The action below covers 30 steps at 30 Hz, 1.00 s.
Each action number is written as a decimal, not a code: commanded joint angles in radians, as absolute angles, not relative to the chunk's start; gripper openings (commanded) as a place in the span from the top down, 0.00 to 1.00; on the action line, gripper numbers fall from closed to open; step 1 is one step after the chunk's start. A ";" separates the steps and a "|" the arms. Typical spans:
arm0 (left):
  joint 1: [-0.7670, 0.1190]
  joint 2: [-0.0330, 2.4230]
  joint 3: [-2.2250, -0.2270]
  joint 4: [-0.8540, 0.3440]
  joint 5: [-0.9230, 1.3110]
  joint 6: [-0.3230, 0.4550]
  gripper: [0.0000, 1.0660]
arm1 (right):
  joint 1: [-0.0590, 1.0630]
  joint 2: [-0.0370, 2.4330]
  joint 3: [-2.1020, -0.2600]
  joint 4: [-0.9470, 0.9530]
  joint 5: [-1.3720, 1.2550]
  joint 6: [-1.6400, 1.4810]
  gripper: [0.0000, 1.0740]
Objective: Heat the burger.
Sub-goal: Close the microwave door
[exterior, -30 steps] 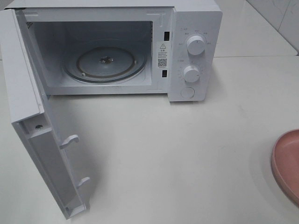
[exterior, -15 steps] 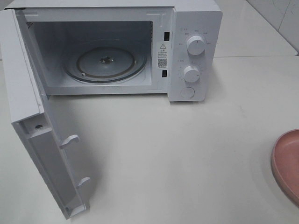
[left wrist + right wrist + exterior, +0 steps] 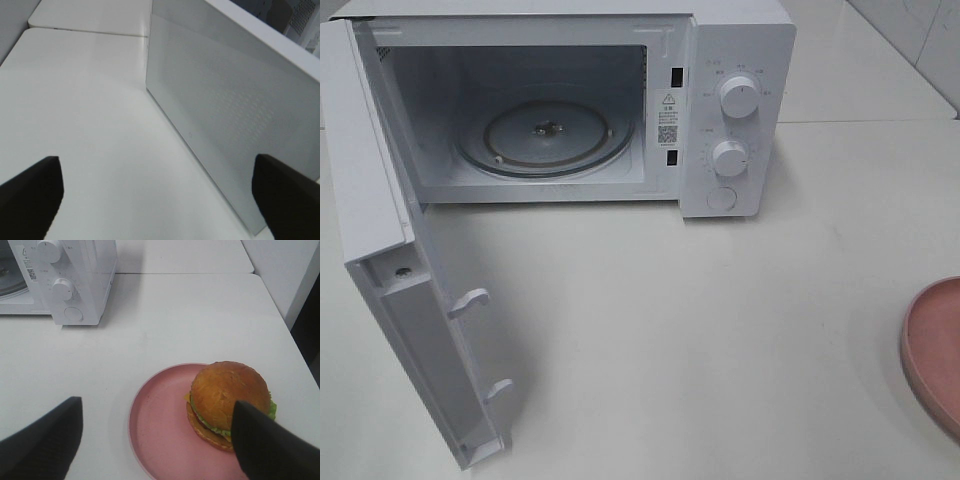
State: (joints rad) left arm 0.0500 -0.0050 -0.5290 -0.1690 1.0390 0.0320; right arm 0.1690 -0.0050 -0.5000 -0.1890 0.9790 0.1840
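Observation:
The burger [image 3: 227,395], with a shiny brown bun and a green lettuce frill, sits on a round pink plate [image 3: 160,425] in the right wrist view. My right gripper [image 3: 155,445] hovers open over the plate, and one dark finger [image 3: 270,445] overlaps the burger's near edge. The high view shows only the plate's rim [image 3: 935,350] at the right edge; the burger and both grippers are out of that view. My left gripper [image 3: 157,200] is open with nothing between its fingers, beside the outer face of the microwave door [image 3: 225,110].
The white microwave [image 3: 730,110] stands at the back with its door [image 3: 380,200] swung wide toward the front left. A glass turntable [image 3: 545,135] lies bare inside. Two knobs and a button are on its right panel. The white table reaches a wall at the right.

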 commanded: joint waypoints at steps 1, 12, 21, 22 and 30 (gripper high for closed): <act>0.053 0.004 -0.541 -0.140 0.997 -0.030 0.34 | 0.163 -0.030 -0.498 -0.191 0.968 0.178 0.29; 0.053 0.134 -0.530 -0.126 0.859 -0.045 1.00 | 0.163 -0.030 -0.498 -0.191 0.968 0.178 0.29; 0.053 0.233 -0.426 -0.075 0.617 -0.042 1.00 | 0.163 -0.030 -0.498 -0.191 0.968 0.178 0.29; 0.053 0.242 -0.382 -0.076 0.503 -0.042 1.00 | 0.163 -0.030 -0.498 -0.191 0.968 0.178 0.29; 0.053 0.301 -0.197 -0.093 0.117 -0.043 1.00 | 0.163 -0.030 -0.498 -0.191 0.968 0.179 0.29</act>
State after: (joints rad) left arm 0.0500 0.2900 -0.2210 -0.0810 0.2020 -0.0390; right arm 0.1690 -0.0050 -0.5000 -0.1890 0.9790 0.1840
